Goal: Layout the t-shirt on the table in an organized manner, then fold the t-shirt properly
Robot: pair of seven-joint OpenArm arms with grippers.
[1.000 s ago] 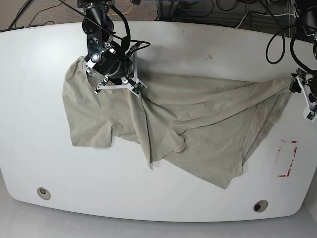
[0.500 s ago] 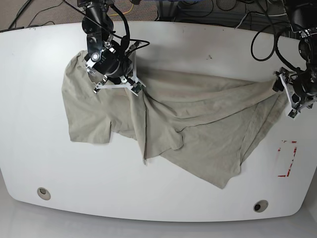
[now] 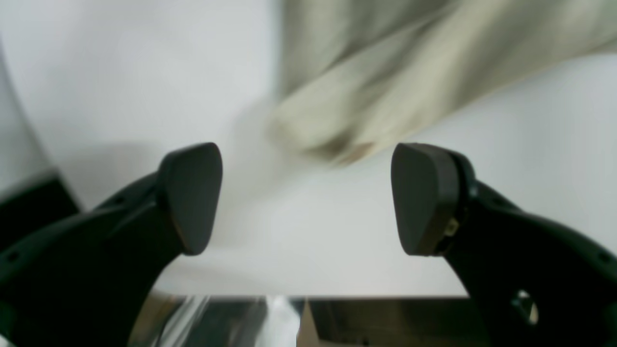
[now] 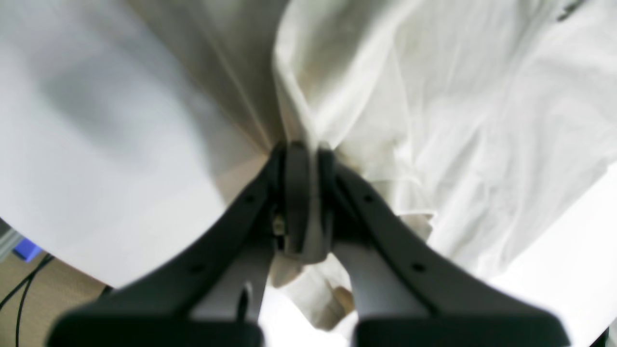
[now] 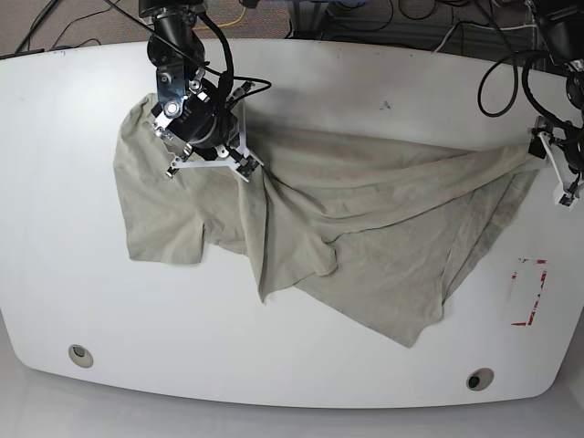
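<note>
Since half a second ago my left gripper (image 3: 306, 197) has let go of the t-shirt (image 5: 365, 228) corner and drawn back toward the table (image 5: 301, 91) edge; its jaws stand wide apart, empty, the corner just beyond. I see my right gripper (image 4: 308, 212) clamped tight on bunched cloth near the collar.

The right gripper (image 4: 308, 212) reaches down at the far left, its fingers (image 4: 296, 202) pressed together on cloth; the left gripper (image 3: 308, 197) sits at the right edge, fingers (image 3: 193, 193) spread wide apart.
</note>
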